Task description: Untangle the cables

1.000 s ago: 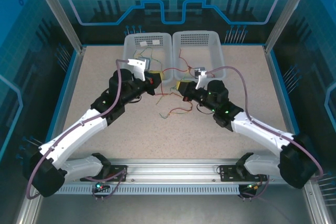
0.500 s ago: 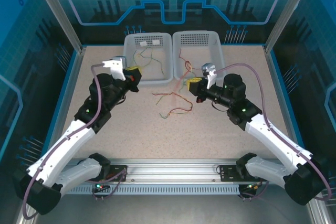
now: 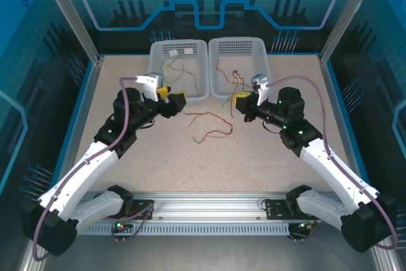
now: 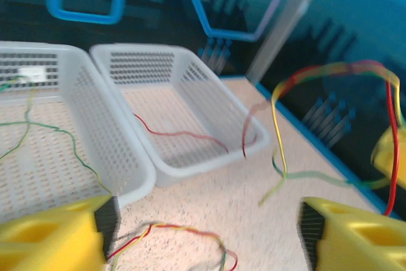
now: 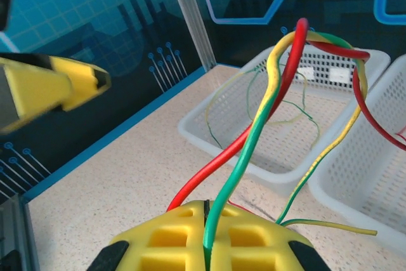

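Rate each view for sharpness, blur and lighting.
Top external: sharp and evenly lit, with soft shadows under the arms on the table. Left wrist: motion-smeared, the dangling cables ghosted. Right wrist: the right gripper and the cables it holds are crisp, the baskets behind soft.

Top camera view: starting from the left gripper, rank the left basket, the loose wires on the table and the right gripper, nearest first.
From the left gripper:
1. left basket: right beside it, its near wall next to the fingers.
2. loose wires: on the table, to its right and slightly nearer the arm bases.
3. right gripper: farthest, across on the right side.
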